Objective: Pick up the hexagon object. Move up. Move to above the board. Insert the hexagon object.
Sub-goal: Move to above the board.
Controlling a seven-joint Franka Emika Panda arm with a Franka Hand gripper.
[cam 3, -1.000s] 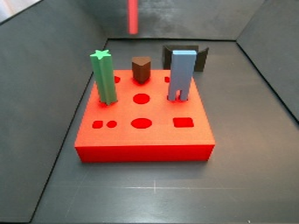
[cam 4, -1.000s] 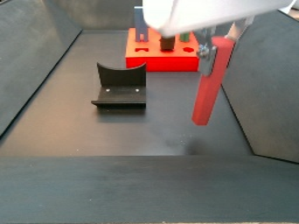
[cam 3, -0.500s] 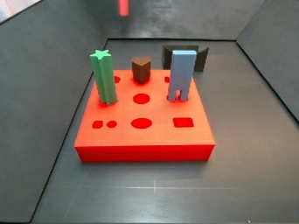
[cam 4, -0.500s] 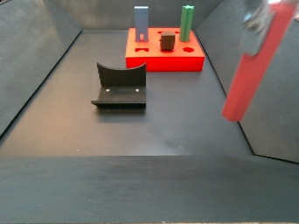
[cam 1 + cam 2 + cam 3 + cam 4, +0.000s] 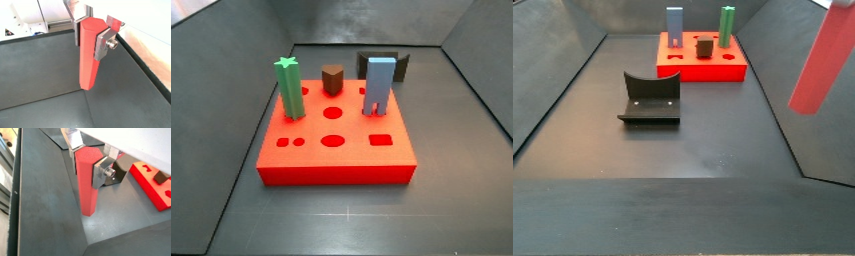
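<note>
Gripper (image 5: pixel 92 31) jaws are clamped on the hexagon object (image 5: pixel 88 55), a long red bar that hangs upright from the silver fingers (image 5: pixel 105 42) in both wrist views, its lower end free and clear of the dark floor. In a side view only the bar (image 5: pixel 823 62) shows, high at the right edge of the frame, well above the floor and well apart from the board (image 5: pixel 703 66). The board (image 5: pixel 335 140) sits near the middle of the tabletop and carries a green peg (image 5: pixel 289 88), a brown peg (image 5: pixel 333 79) and a blue piece (image 5: pixel 378 86), the green and blue ones standing in its middle row. A fixture (image 5: pixel 649 98) rests on the floor just beside the board.
</note>
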